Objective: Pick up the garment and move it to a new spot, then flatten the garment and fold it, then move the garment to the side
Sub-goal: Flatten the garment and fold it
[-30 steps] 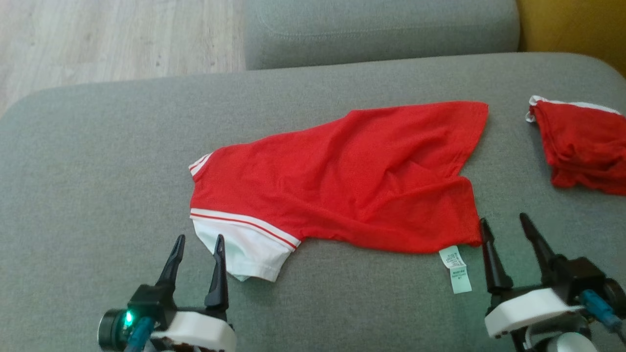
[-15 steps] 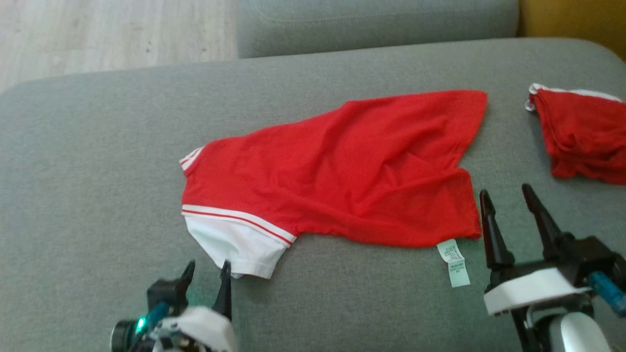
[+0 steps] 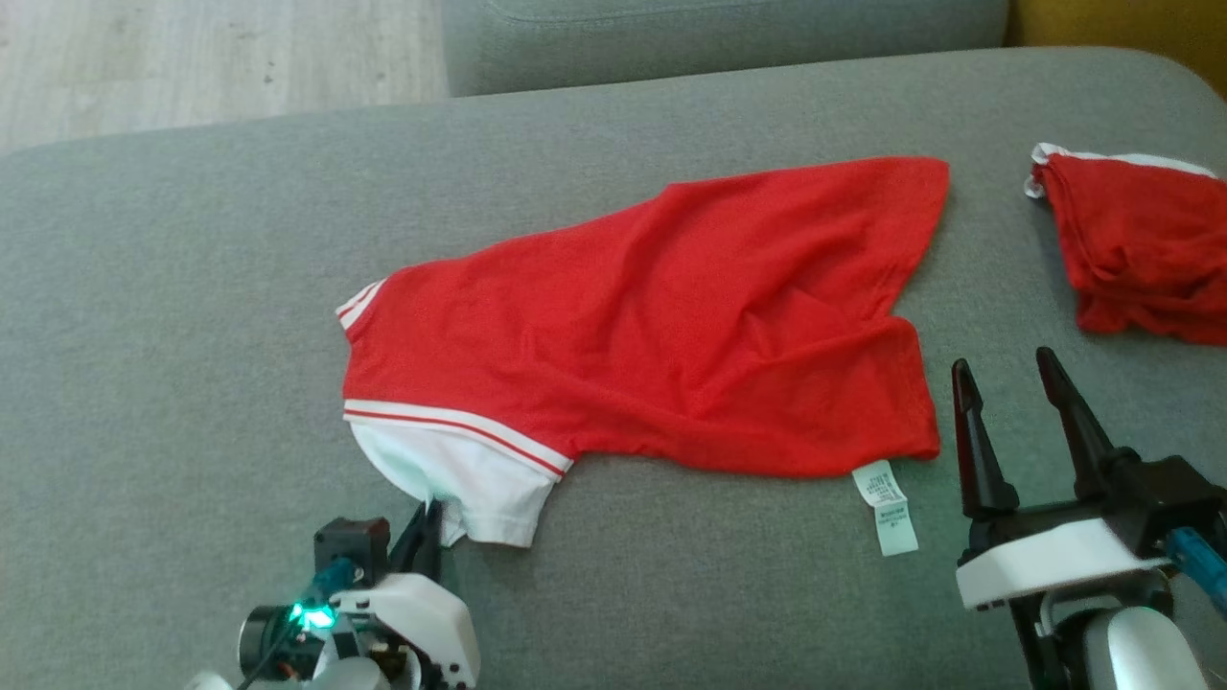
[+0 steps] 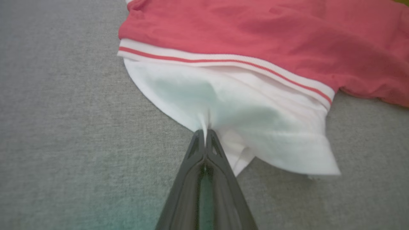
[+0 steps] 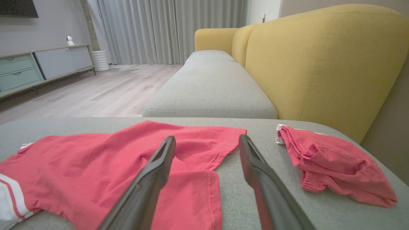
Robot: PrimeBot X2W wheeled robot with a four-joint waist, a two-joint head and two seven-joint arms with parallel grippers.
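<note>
A grey sofa cushion [image 3: 192,287] carries a red garment [image 3: 671,326], spread loosely with creases across its middle. Well apart to the garment's right lies a second red garment [image 3: 1141,249], bunched in a heap. The right gripper [image 3: 1002,359] hovers just off the garment's near right corner, its fingers spread wide and holding nothing. The left gripper [image 4: 204,134], at the garment's near left end, has its fingers pressed together on a thin pleat of the white panel [image 4: 255,121]. A pale care label [image 3: 887,498] trails from the garment's near hem.

The pinch looks shallow. A lift from that end alone could let the fabric slip free or drag the rest into a bunch, since the right corner is not gripped. The open right fingers, closing carelessly, might catch only the label or the cushion cover.
</note>
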